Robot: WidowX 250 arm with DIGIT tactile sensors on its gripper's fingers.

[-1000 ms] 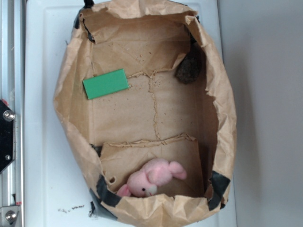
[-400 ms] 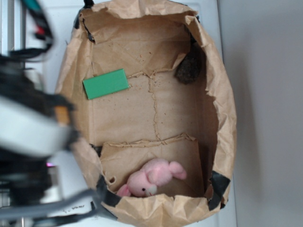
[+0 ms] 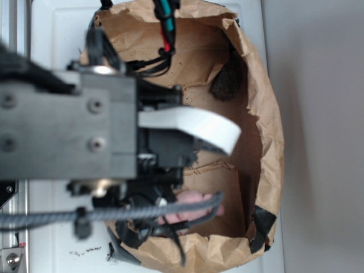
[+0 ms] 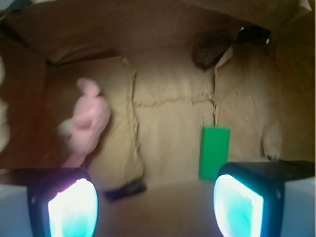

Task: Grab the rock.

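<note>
Setting: brown paper bag point(image 3: 267, 122), opened wide and lying on a white surface point(image 3: 57, 34); its floor is creased brown paper point(image 4: 173, 128).
Arm: black WidowX body point(image 3: 68, 131) fills the left and centre of the exterior view, above the bag and blurred. Cables point(image 3: 162, 23) run up from it past the bag's top edge; a braided grey cable point(image 3: 114, 215) crosses below.
Gripper: gripper point(image 4: 155, 207) seen from the wrist view, two fingers point(image 4: 71, 207) at the bottom corners of the frame, their inner pads glowing pink-white on one side and teal on the other. Jaws spread wide, nothing between them. Nothing is held.
Rock: rock point(image 3: 228, 84) sits in the far corner of the bag, against the side wall, dark and rough-surfaced. In the wrist view the rock point(image 4: 210, 52) appears at upper right, well apart from both fingers, partly in shadow under a paper fold.
Block: flat green block point(image 4: 215, 153) lies on the bag floor, just above the teal-lit finger in the wrist view; hidden by the arm in the exterior view.
Toy: pink plush point(image 4: 86, 123) lies at the left of the wrist view, blurred. In the exterior view only part of it point(image 3: 190, 202) shows beneath the arm's cables, near the bag's lower end.
Spacing: rock, block and toy are all apart from one another.
</note>
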